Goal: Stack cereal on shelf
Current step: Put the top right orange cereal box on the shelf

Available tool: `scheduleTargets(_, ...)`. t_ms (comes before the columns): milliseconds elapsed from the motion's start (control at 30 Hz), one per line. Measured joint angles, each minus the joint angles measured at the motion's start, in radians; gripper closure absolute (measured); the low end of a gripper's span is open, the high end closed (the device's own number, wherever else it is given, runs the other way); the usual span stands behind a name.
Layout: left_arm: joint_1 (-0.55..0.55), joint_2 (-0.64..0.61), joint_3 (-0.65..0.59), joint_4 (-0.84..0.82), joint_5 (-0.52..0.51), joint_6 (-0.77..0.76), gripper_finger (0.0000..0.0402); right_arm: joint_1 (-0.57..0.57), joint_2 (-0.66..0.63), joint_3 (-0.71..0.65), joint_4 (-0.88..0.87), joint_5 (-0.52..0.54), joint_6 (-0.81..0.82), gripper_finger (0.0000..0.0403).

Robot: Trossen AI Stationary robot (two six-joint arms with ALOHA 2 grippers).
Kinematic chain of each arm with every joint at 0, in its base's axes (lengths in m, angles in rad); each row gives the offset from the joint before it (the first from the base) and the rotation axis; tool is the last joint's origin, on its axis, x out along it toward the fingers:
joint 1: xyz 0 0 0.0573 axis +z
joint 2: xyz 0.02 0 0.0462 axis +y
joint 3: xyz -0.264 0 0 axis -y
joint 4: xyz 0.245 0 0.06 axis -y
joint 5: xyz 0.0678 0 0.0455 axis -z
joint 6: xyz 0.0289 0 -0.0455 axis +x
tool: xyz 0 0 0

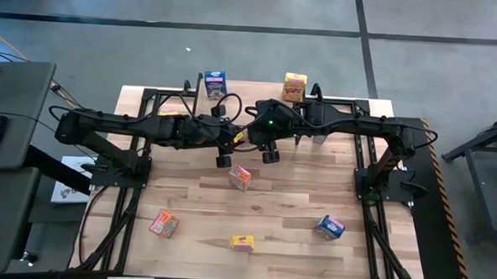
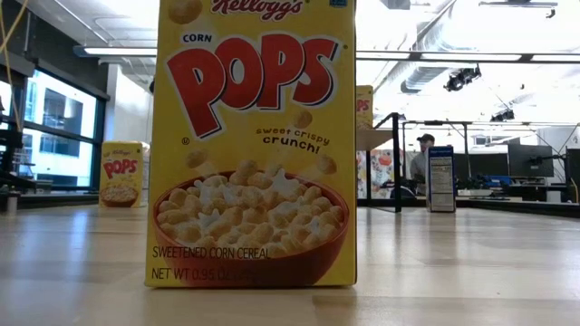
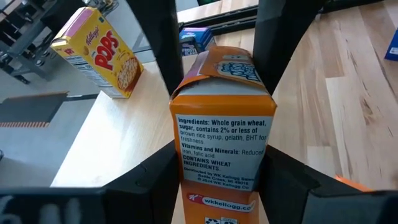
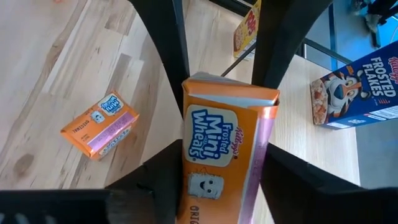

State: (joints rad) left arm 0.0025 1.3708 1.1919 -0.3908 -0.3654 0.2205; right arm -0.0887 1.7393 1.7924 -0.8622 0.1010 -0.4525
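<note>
An orange cereal box hangs in the air between both grippers, over the near edge of the shelf. My left gripper comes at it from the table's left and my right gripper from the right; each has one end between its fingers. A blue box and a yellow box stand on the shelf's plank top. Loose boxes lie on the table: orange, orange, yellow, blue. My left gripper has the orange box between its two fingers at the end nearest it, beside the ingredients panel. It slants down from the table's left, along the box. The box is lifted clear. My right gripper's fingers lie against the box's two narrow sides at the opposite end, the printed front facing its camera. It slants down from the table's right. Whether a small gap has opened there, I cannot tell.
A large yellow box stands right in front of the low camera and hides the middle of the table. The shelf's black wire legs run along the plank's edge. Bare wood lies between the loose boxes.
</note>
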Motion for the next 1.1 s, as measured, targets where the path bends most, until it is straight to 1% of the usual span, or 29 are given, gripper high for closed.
scheduleTargets(233, 0.000, 0.000, 0.000, -0.001, 0.002, 0.001, 0.0226, 0.000, 0.000, 0.000, -0.013, 0.009, 0.007, 0.0140)
scheduleTargets(300, 0.000, 0.000, 0.000, -0.001, 0.000, 0.001, 0.0226, 0.000, 0.000, 0.000, -0.010, 0.041, 0.030, 0.0127)
scheduleTargets(433, 0.000, -0.004, 0.000, -0.003, -0.005, 0.001, 0.0226, 0.000, -0.006, 0.000, -0.017, 0.091, 0.053, 0.0121)
scheduleTargets(633, 0.000, -0.040, 0.000, -0.022, -0.004, 0.001, 0.0226, 0.001, -0.083, 0.001, -0.026, 0.080, 0.082, 0.0121)
scheduleTargets(733, 0.010, -0.060, -0.007, -0.009, 0.019, -0.008, 0.0226, 0.001, -0.129, 0.001, -0.039, 0.077, 0.114, 0.0121)
scheduleTargets(900, 0.058, -0.084, -0.100, 0.157, 0.119, -0.009, 0.0226, 0.001, -0.201, 0.002, -0.047, 0.024, 0.148, 0.0121)
scheduleTargets(1033, 0.117, -0.087, -0.186, 0.314, 0.124, -0.016, 0.0226, 0.005, -0.249, 0.002, -0.054, 0.010, 0.165, 0.0121)
scheduleTargets(1100, 0.143, -0.084, -0.230, 0.410, 0.143, -0.018, 0.0226, 0.006, -0.269, 0.002, -0.055, -0.003, 0.167, 0.0121)
